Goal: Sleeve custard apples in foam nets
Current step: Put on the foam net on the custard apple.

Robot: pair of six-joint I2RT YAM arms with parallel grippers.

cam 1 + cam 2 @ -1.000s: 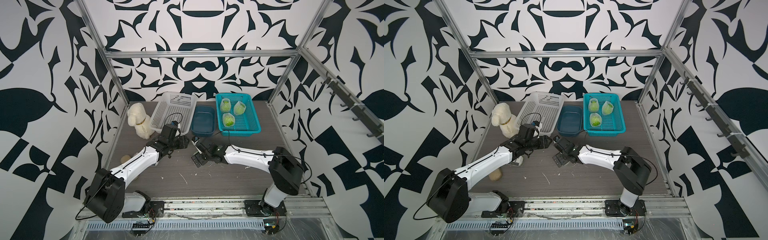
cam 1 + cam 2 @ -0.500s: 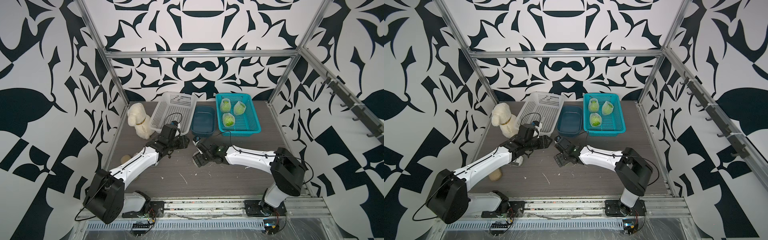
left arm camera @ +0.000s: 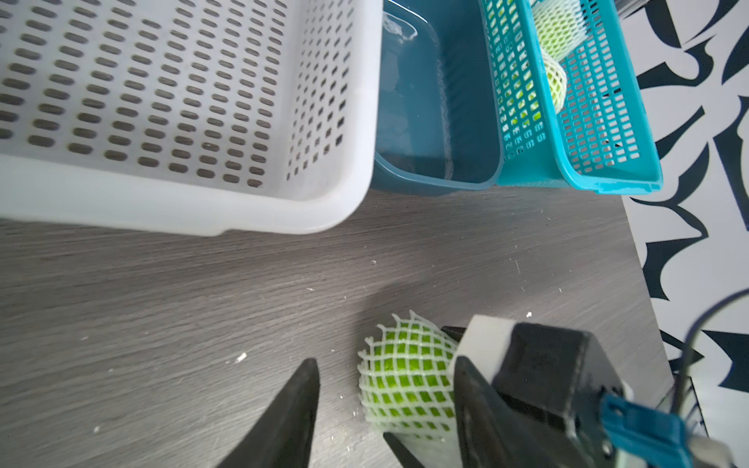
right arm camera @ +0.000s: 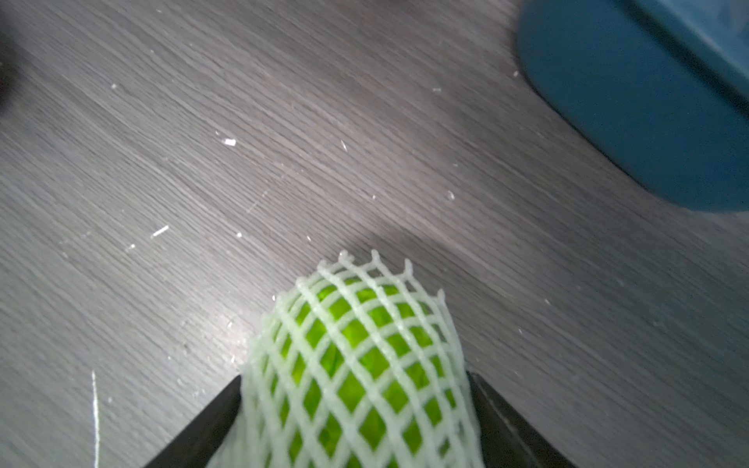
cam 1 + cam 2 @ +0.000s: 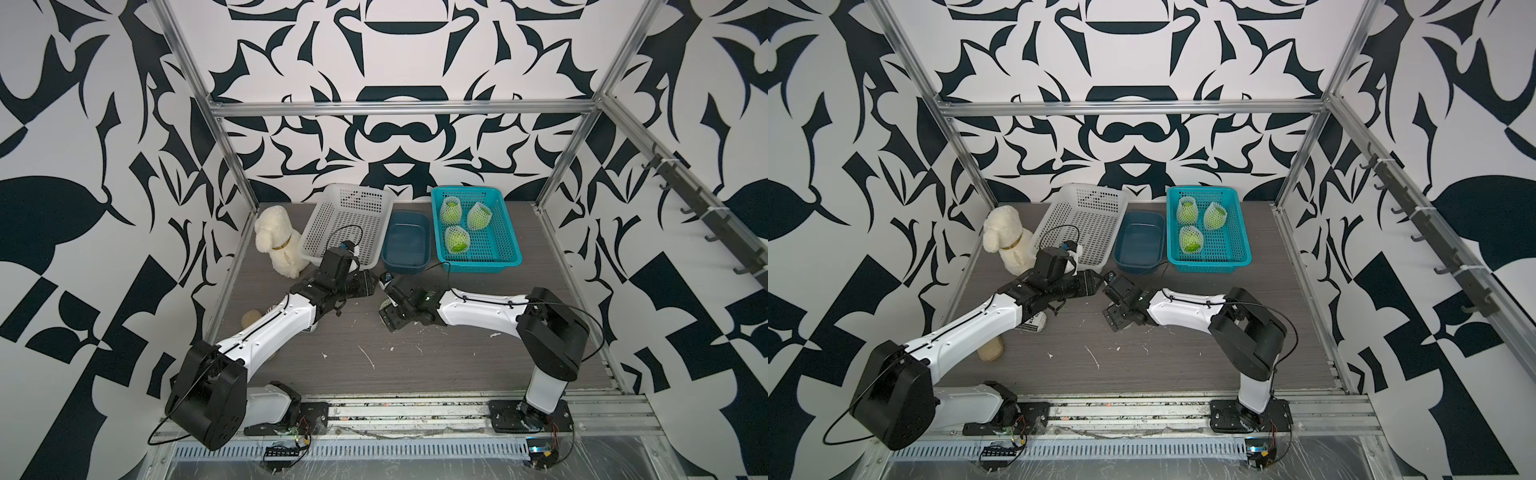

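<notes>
Four bright green custard apples. Three lie in the teal basket: rear left apple, rear right apple, front apple. Each is sleeved in a white diamond-mesh foam net. The fourth apple lies on the table, its net stretched taut, touched on both sides by the right gripper

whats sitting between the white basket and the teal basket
A dark blue tub stands between the white basket and the teal basket; both top views show it.
</notes>
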